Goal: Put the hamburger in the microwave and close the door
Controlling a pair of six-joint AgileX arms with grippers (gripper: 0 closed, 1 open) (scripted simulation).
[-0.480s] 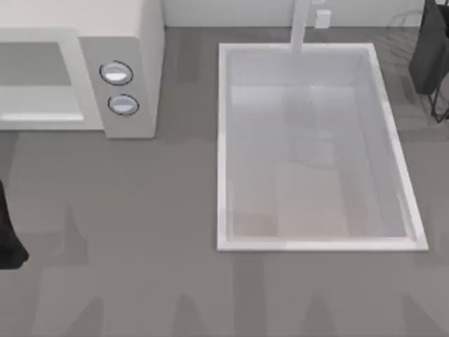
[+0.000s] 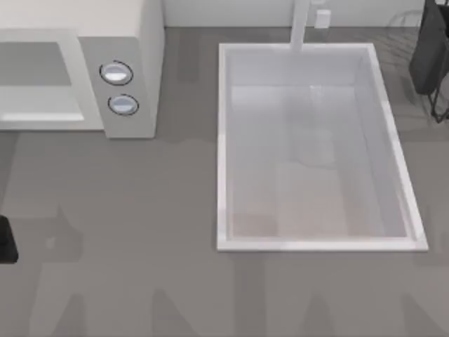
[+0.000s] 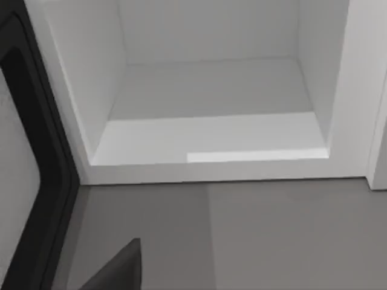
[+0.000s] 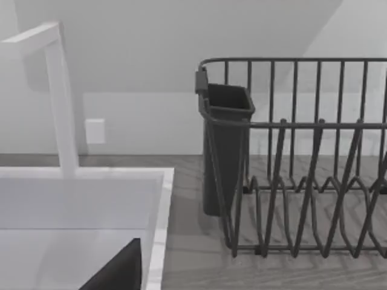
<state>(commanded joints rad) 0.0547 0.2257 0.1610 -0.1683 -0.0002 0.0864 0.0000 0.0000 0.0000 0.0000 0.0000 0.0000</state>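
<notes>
Two round knobs (image 2: 118, 88) sit on the grey panel of the microwave (image 2: 137, 28) at the top view's upper left, its cavity open; the white sink (image 2: 223, 140) lies to the right, a dark dish rack (image 2: 431, 56) at the far right, and the left arm (image 2: 5, 240) at the table's (image 2: 140, 210) left edge. From the left wrist view, the open cavity (image 3: 211, 115) is bare, the door (image 3: 30, 181) swung aside; whether the jaws are spread or pressed together cannot be told. From the right wrist view, faucet (image 4: 60, 103), sink rim and rack appear.
</notes>
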